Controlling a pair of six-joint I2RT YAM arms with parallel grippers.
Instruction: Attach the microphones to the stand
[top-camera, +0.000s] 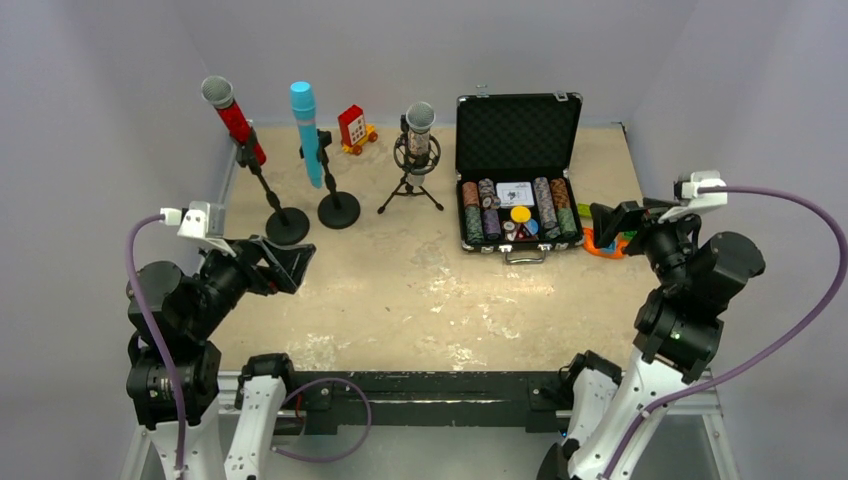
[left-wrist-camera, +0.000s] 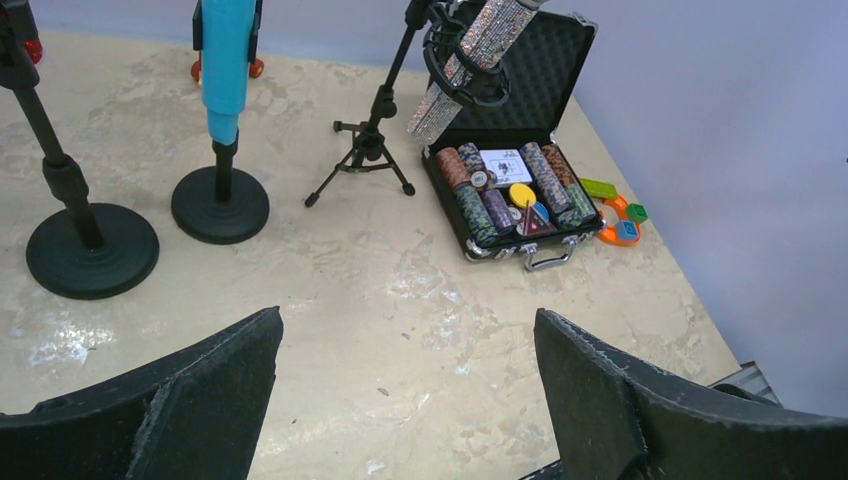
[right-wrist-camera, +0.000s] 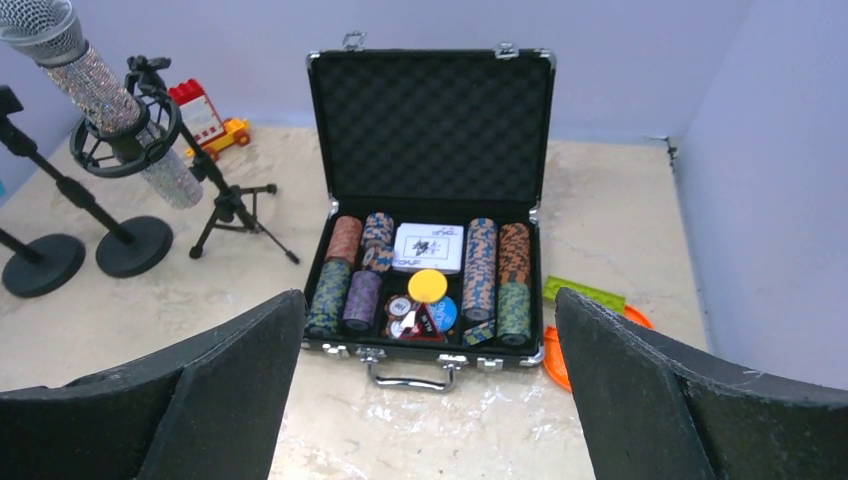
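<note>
The red-glitter microphone (top-camera: 234, 116) sits tilted in the clip of a round-base stand (top-camera: 287, 225) at the back left. The light-blue microphone (top-camera: 306, 134) sits in a second round-base stand (top-camera: 338, 210) beside it and also shows in the left wrist view (left-wrist-camera: 222, 60). The silver-glitter microphone (top-camera: 420, 131) stands in the ring mount of a small tripod stand (top-camera: 410, 190), and also shows in the right wrist view (right-wrist-camera: 115, 95). My left gripper (top-camera: 288, 264) is open and empty, near the front of the red microphone's base. My right gripper (top-camera: 614, 220) is open and empty at the right, beside the case.
An open black case of poker chips (top-camera: 518, 170) lies at the back right. A red and yellow toy block (top-camera: 355, 128) stands by the back wall. An orange ring and green pieces (top-camera: 603, 243) lie right of the case. Walls close in the table on three sides.
</note>
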